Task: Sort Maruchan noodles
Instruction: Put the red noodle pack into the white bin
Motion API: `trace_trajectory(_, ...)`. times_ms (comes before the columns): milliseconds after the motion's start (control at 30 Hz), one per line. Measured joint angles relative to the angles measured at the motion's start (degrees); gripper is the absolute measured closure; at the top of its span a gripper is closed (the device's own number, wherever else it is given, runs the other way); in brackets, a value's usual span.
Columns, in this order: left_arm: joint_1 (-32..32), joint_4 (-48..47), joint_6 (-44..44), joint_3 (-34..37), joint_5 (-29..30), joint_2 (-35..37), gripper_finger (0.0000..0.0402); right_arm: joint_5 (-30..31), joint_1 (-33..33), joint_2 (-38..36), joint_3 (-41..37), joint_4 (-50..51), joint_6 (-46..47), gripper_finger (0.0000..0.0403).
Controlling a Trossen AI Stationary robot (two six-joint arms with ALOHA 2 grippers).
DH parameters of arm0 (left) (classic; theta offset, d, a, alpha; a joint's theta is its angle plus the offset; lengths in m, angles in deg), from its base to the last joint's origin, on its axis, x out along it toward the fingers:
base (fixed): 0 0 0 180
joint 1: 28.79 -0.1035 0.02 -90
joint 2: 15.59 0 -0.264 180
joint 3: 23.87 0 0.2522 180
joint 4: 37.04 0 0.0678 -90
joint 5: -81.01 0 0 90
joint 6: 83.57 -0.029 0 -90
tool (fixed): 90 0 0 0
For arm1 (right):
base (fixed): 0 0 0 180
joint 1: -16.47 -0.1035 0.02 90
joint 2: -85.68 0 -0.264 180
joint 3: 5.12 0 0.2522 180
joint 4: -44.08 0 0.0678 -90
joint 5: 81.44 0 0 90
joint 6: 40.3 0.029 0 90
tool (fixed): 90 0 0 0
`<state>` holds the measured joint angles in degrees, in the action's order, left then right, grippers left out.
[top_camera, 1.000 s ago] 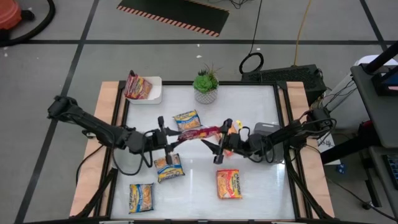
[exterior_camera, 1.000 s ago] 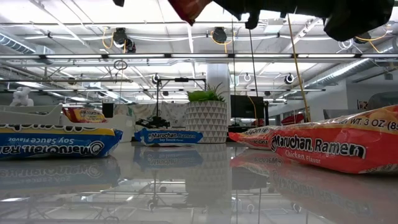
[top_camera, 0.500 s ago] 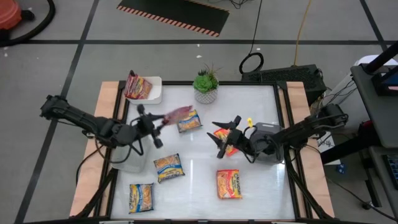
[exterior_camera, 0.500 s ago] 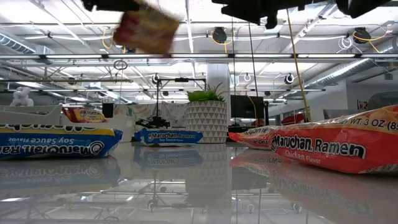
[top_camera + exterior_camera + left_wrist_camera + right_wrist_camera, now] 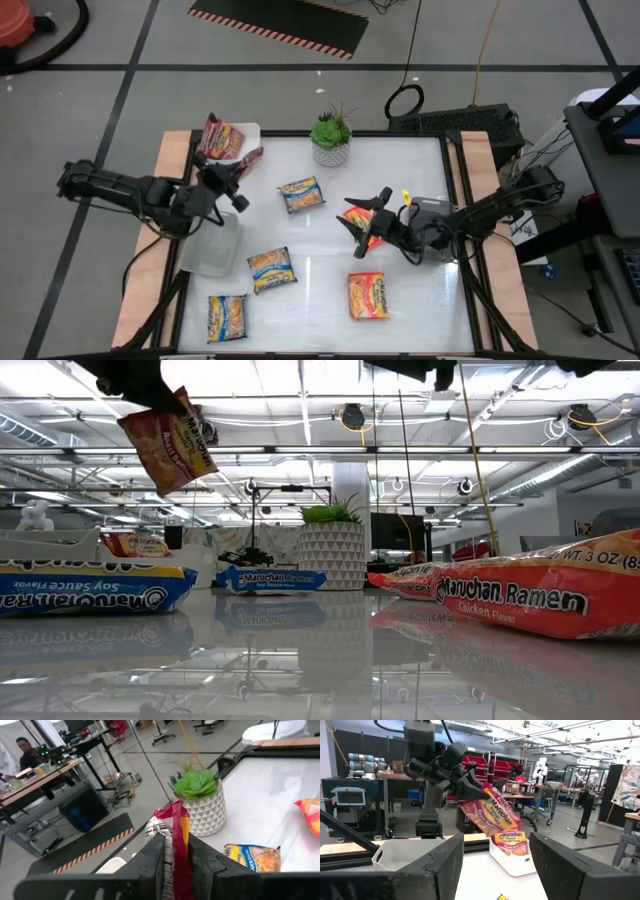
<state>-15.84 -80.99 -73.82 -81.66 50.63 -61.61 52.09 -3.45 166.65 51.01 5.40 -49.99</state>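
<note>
1. White glossy table point(image 5: 320, 290) carries blue-and-yellow crinkly plastic ramen packets point(image 5: 270, 268) and orange-red ones point(image 5: 368, 295).
2. White ribbed plant pot point(image 5: 331, 152) stands at the far edge.
3. White rectangular tray point(image 5: 248, 155) at the far left corner contains one red packet point(image 5: 222, 138).
4. Left gripper point(image 5: 238, 172): jaws clenched on a dark red crinkly ramen packet point(image 5: 170, 438), airborne beside that tray.
5. Right gripper point(image 5: 358, 224): jaws released, above an orange packet point(image 5: 362, 222).

The table top point(image 5: 400, 210) is finished in a glossy white surface, in which the packets are mirrored in the low view; it is framed by pale, matt wooden boards point(image 5: 165, 215). The noodle packets point(image 5: 272, 268) are wrapped in crinkled, shiny plastic film. The planter point(image 5: 332, 555) is given a matt, faceted white finish. The trays point(image 5: 210, 248) are moulded in smooth plastic.
</note>
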Motion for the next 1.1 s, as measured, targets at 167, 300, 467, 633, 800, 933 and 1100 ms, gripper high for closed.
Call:
trace_trajectory(167, -3.06, 0.33, -0.84, 0.0, 2.0, -0.02, 0.0338, -0.01, -0.1, 0.0, 0.0, -1.55, -1.4, 0.0183)
trace_trajectory(300, -7.82, 0.32, -0.7, 0.0, 6.9, -0.01, 0.0339, -0.07, -0.14, 0.0, 0.0, -3.05, -1.94, 0.0183)
trace_trajectory(467, -14.94, 2.68, 2.29, 0.84, 8.09, 0.0, 0.0339, -0.28, -0.14, -0.25, 0.0, -3.89, -1.96, 0.0183)
trace_trajectory(633, -21.08, 24.39, -6.11, 9.7, 5.89, 1.24, 0.0339, -2.06, -0.78, -0.79, -0.02, -4.59, -2.5, 0.0183)
trace_trajectory(800, -26.96, 51.15, -12.49, 21.36, 1.49, 2.19, 0.0339, -3.31, -2.44, -2.81, -0.02, -5.16, -3.05, 0.0183)
trace_trajectory(933, -30.69, 68.83, -16.48, 28.65, -0.9, 2.14, 0.0339, -3.21, -4.63, -4.77, -0.01, -4.75, -4.83, 0.0183)
trace_trajectory(1100, -35.8, 84.34, -17.61, 35.18, -6.74, 2.12, 0.0339, -3.14, -6.64, -6.04, 0.0, -4.74, -7.54, 0.0183)
